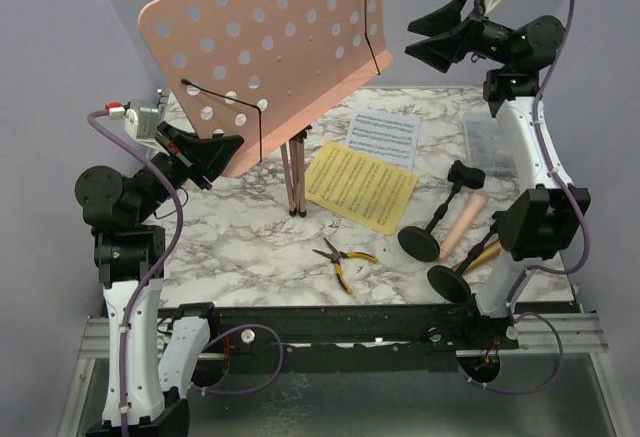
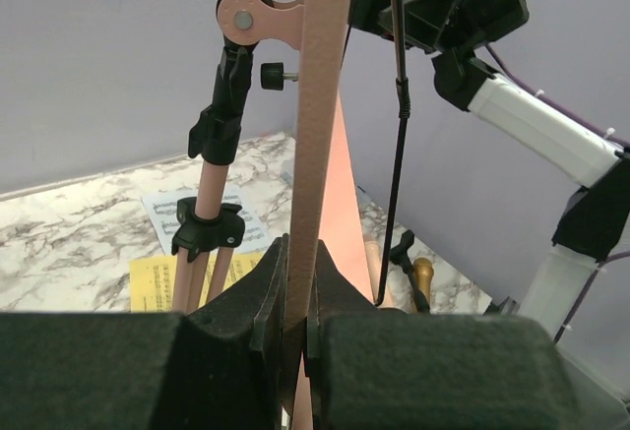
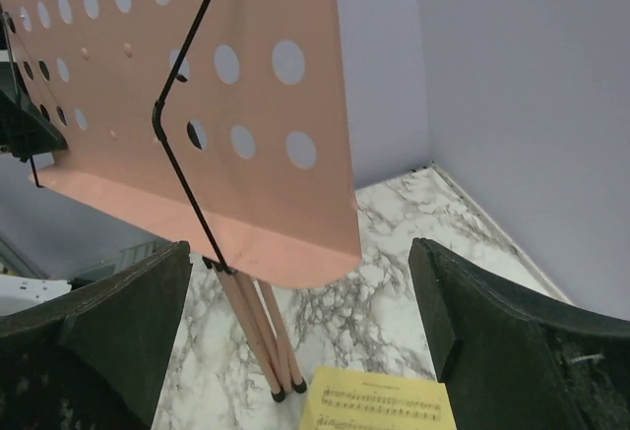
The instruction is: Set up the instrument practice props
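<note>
A: Rack (image 1: 260, 47) stands upright at the back of the surface (image 1: 250, 247); our left claw (image 1: 226, 149) pinches its left side edge, and our right claw (image 1: 440, 35) gapes, empty.
B: We judge setup barely begun: pages (image 1: 360, 185), microphones (image 1: 464, 222) and holders (image 1: 420, 242) lie beside it, none placed.

Even bright light, soft shadows, near pads blurred.

I see yellow-handled pliers (image 1: 343, 260) lying flat on the marble table (image 1: 240, 242), near the middle of its near edge, handles spread apart. A clear plastic compartment box (image 1: 489, 143) sits toward the table's far right corner; I can't make out its contents.
</note>
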Robot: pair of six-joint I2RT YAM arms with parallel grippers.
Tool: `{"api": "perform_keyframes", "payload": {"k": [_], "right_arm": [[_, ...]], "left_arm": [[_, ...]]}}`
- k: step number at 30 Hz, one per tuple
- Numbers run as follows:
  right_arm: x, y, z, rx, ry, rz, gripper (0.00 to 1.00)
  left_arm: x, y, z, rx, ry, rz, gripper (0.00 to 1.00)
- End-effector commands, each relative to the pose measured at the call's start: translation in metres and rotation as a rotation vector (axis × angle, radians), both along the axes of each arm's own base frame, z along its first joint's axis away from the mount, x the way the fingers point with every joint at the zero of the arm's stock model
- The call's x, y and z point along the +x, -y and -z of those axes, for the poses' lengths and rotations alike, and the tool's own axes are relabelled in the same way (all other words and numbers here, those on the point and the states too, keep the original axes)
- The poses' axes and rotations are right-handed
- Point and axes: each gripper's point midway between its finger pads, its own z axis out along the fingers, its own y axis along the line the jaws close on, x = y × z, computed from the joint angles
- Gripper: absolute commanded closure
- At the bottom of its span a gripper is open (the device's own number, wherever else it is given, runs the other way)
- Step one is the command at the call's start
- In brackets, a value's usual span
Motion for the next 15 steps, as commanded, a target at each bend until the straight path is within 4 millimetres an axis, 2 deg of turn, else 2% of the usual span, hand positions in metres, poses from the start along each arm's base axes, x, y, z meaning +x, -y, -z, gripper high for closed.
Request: {"api": "perform_keyframes", "payload": {"k": [1, 4, 9, 15], "right_arm": [[-0.002, -0.031, -0.009, -0.009, 0.048, -0.115, 0.00], [0.008, -0.047, -0.005, -0.017, 0.032, -0.154, 0.01], [0.010, -0.071, 0.003, -0.018, 0.019, -0.197, 0.02], [-0.003, -0.083, 0.009, -0.012, 0.029, -0.244, 0.13]], "left_arm": [[-0.005, 0.006, 0.020, 0.009, -0.128, 0.061, 1.00], [-0.004, 0.006, 0.021, 0.010, -0.130, 0.059, 1.00], [-0.004, 0.007, 0.023, 0.007, -0.147, 0.072, 1.00], [0.000, 0.007, 0.023, 0.003, -0.161, 0.074, 1.00]]}}
